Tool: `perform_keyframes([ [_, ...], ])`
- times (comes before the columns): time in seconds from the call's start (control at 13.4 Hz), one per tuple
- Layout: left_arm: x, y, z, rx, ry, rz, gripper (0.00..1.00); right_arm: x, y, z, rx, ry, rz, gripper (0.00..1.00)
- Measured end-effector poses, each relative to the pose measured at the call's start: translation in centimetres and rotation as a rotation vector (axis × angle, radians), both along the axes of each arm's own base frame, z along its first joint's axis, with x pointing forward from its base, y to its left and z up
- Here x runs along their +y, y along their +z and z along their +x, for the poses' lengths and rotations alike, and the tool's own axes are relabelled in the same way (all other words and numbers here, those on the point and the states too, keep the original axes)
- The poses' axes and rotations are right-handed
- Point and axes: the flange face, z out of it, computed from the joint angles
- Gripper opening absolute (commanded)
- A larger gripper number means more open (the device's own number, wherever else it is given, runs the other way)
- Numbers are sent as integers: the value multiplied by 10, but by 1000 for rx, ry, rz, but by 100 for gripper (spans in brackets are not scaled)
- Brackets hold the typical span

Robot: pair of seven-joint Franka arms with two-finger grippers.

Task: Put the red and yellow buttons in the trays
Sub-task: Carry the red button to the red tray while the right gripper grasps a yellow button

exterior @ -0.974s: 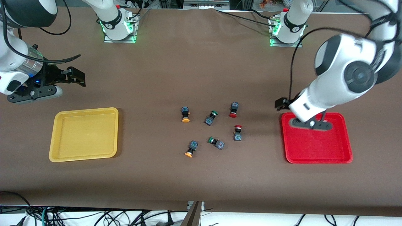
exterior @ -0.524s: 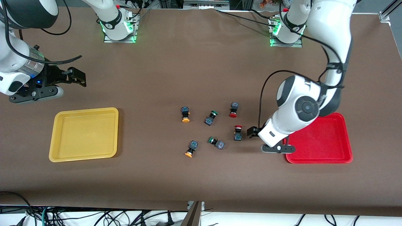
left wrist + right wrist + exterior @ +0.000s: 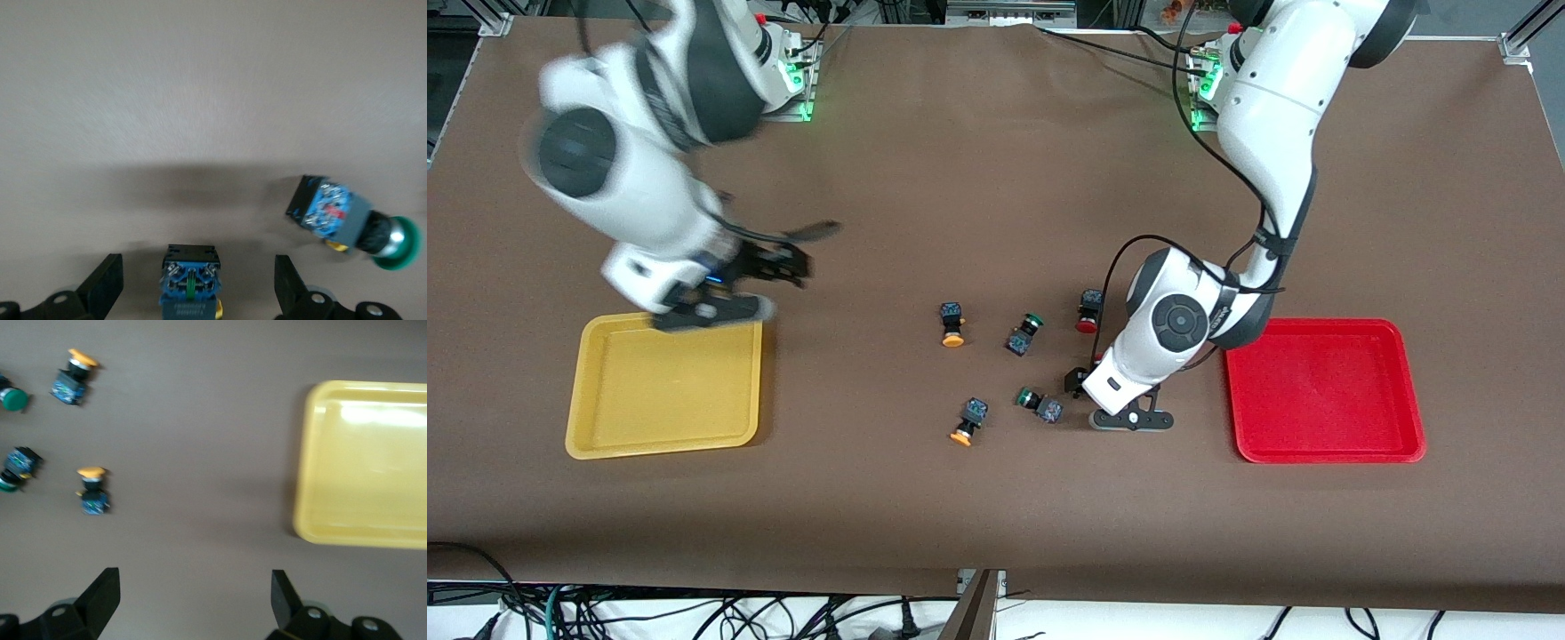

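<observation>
My left gripper (image 3: 1089, 384) is low over the button cluster, open. In the left wrist view (image 3: 193, 297) a button body (image 3: 190, 283) sits between its fingers; the cap does not show. One red button (image 3: 1087, 311) lies beside the left arm; the other is hidden in the front view. Two yellow buttons (image 3: 951, 324) (image 3: 967, 420) lie toward the yellow tray (image 3: 596, 427). The red tray (image 3: 1325, 444) holds nothing. My right gripper (image 3: 787, 262) is open and empty over the table by the yellow tray's corner; its wrist view (image 3: 192, 597) shows the tray (image 3: 367, 463) and both yellow buttons (image 3: 73, 367) (image 3: 92, 492).
Two green-capped buttons (image 3: 1025, 333) (image 3: 1039, 404) lie among the others; one shows close to the left gripper (image 3: 357, 223). The arm bases stand along the table's top edge. Cables hang below the front edge.
My left arm swung from over the red tray to the buttons and came down around one. My right arm moved from the table's end toward the middle, past the yellow tray's corner.
</observation>
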Motion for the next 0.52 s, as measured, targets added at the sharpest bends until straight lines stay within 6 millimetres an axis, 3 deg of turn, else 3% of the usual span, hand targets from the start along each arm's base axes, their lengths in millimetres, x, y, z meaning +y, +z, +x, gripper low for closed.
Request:
perform_keyframes([
  [0.07, -2, -11, -5, 9, -5, 4, 98, 24, -33, 3, 3, -11, 13, 100],
  [0.15, -4, -16, -9, 17, -10, 8, 47, 42, -64, 5, 5, -24, 18, 100],
  [0.22, -5, -18, -11, 21, -11, 10, 20, 59, -92, 6, 0, -37, 19, 100],
  [0.3, -4, -19, -11, 21, -10, 11, 14, 77, -119, 5, -16, -56, 23, 100],
  [0.52, 0, -11, -7, 12, -4, 13, 15, 133, -188, -11, -68, -114, 33, 100],
])
